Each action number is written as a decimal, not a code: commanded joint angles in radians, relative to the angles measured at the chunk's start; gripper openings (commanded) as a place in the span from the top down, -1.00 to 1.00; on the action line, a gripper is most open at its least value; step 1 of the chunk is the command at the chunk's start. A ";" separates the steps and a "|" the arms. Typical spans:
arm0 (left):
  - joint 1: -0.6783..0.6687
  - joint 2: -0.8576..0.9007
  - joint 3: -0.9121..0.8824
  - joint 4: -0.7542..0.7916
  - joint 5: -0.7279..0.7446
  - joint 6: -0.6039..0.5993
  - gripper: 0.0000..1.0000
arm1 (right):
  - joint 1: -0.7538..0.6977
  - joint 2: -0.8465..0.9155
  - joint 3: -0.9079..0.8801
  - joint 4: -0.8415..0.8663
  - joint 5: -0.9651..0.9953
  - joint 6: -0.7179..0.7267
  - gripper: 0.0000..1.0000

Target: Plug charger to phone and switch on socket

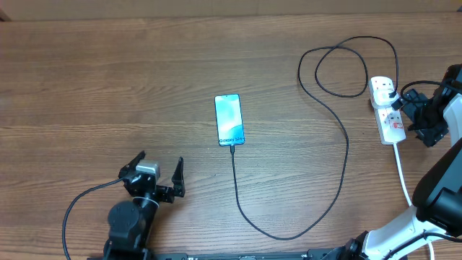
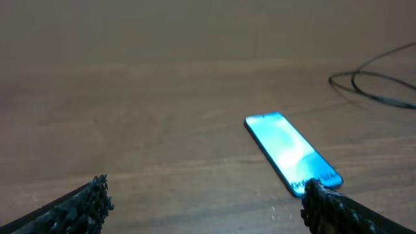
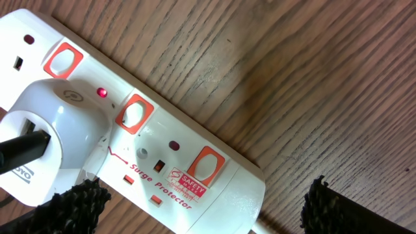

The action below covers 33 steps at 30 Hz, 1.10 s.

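Note:
The phone (image 1: 229, 120) lies face up mid-table with a lit teal screen; it also shows in the left wrist view (image 2: 293, 153). The black charger cable (image 1: 345, 155) joins the phone's near end, loops right and runs back to the white socket strip (image 1: 388, 110). In the right wrist view a white adapter (image 3: 55, 140) with the black lead sits in the strip (image 3: 214, 185), and a small red light (image 3: 102, 92) glows beside it. My right gripper (image 3: 207, 207) is open, raised by the strip's right edge. My left gripper (image 1: 157, 172) is open and empty, near-left of the phone.
The strip's white cord (image 1: 403, 173) runs toward the near right, beside my right arm's base (image 1: 440, 195). The charger cable forms a loop (image 1: 346, 68) at the far right. A black lead (image 1: 79, 206) curves by my left arm's base.

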 commanded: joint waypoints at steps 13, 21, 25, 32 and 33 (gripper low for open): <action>0.077 -0.104 -0.003 -0.005 -0.042 0.118 -0.99 | -0.004 -0.031 0.022 0.003 -0.001 -0.007 -1.00; 0.070 -0.102 -0.003 -0.005 -0.039 0.118 -0.99 | -0.004 -0.031 0.022 0.003 -0.001 -0.007 -1.00; 0.070 -0.102 -0.003 -0.005 -0.039 0.118 -0.99 | -0.004 -0.031 0.022 0.004 -0.001 -0.007 -1.00; 0.070 -0.102 -0.003 -0.005 -0.039 0.118 -0.99 | -0.004 -0.031 0.022 0.003 -0.001 -0.008 -1.00; 0.070 -0.102 -0.003 -0.005 -0.039 0.118 -0.99 | -0.004 -0.031 0.022 0.004 -0.001 -0.008 -0.99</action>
